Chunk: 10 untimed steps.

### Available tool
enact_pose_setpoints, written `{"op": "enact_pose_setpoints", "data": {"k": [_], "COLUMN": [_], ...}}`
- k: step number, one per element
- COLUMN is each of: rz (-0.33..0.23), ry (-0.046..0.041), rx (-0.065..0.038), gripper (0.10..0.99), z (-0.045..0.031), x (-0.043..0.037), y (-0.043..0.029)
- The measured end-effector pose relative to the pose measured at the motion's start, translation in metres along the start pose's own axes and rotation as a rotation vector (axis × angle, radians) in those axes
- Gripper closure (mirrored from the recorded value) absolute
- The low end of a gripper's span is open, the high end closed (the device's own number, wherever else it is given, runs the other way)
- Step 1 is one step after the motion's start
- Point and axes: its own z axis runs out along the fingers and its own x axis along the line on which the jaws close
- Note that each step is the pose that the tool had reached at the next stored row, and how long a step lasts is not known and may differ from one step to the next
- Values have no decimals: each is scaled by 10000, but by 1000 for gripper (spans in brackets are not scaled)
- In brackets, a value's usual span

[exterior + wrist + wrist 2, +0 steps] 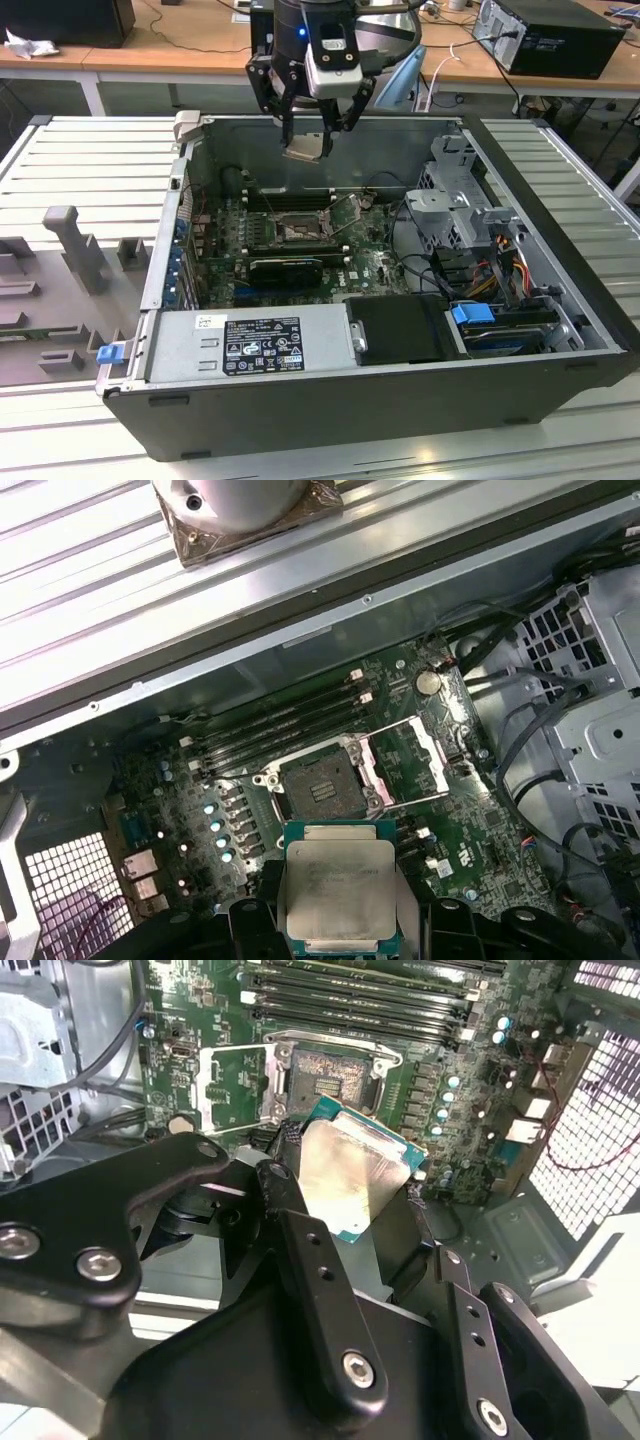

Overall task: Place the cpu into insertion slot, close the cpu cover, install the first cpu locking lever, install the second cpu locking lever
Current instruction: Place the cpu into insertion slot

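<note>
Above insertion slot (298, 231), tool (308, 140) with cpu (304, 151).

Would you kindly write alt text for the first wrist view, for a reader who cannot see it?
The gripper holds the cpu, a flat silvery square chip, over an open computer case. Past it on the green motherboard sits the insertion slot, empty, with the cpu cover swung open beside it.

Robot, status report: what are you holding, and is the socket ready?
Gripper shut on the cpu, above the open case. Insertion slot empty, cpu cover open. Nothing seen in the way.
</note>
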Motion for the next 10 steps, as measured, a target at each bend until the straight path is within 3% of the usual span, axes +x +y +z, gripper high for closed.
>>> {"op": "enact_pose_setpoints", "data": {"k": [10], "rz": [1041], "ry": [-89], "rx": [-17], "gripper": [561], "z": [5], "x": [0], "y": [0]}}
